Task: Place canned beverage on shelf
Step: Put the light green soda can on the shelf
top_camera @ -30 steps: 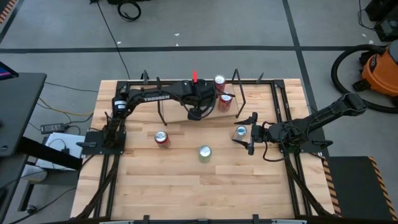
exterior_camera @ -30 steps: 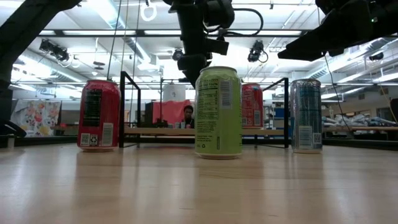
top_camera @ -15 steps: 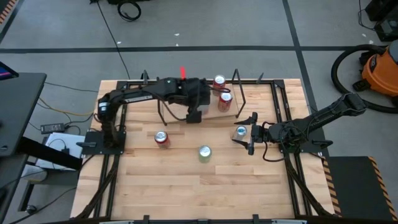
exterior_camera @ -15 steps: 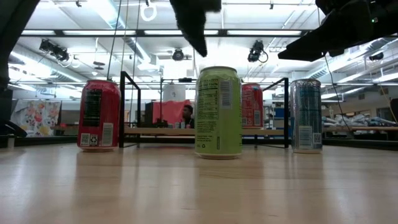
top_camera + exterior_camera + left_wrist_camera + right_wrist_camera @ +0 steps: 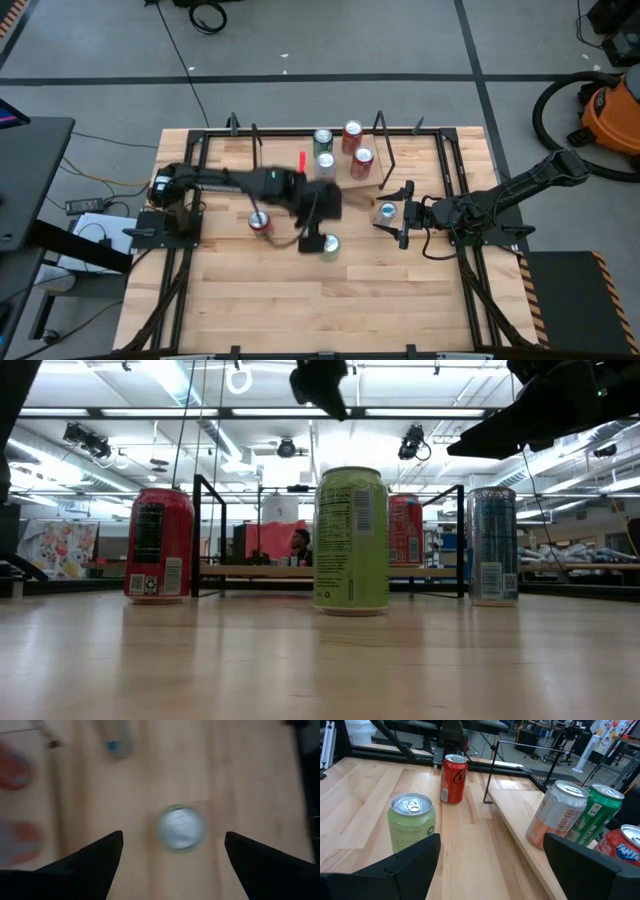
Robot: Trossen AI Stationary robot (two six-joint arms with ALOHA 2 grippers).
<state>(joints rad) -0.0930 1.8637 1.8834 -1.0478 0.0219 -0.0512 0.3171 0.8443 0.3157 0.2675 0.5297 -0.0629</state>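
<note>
A light green can stands upright on the table in the high view (image 5: pixel 329 246), the low view (image 5: pixel 351 540) and the left wrist view (image 5: pixel 181 828). My left gripper (image 5: pixel 313 240) hangs above it, open and empty, its fingers wide on either side of the can top (image 5: pixel 173 836). The low wood shelf (image 5: pixel 345 182) at the far middle carries several cans, green (image 5: pixel 323 140), silver and red (image 5: pixel 362 158). My right gripper (image 5: pixel 402 215) is open and empty, above a silver-blue can (image 5: pixel 387 211) that stands on the table (image 5: pixel 492 545).
A red can (image 5: pixel 259 222) stands on the table left of the green one. The shelf's black rod uprights (image 5: pixel 196 535) rise at each end. Black frame rails run along the table's edges (image 5: pixel 455 180). Bare wood lies toward the near edge (image 5: pixel 320 310).
My left gripper has drawn back from the shelf and gone toward the table's near edge, ending above the light green can. A green can and a silver can on the shelf, covered by the arm before, now show. My right arm has kept still.
</note>
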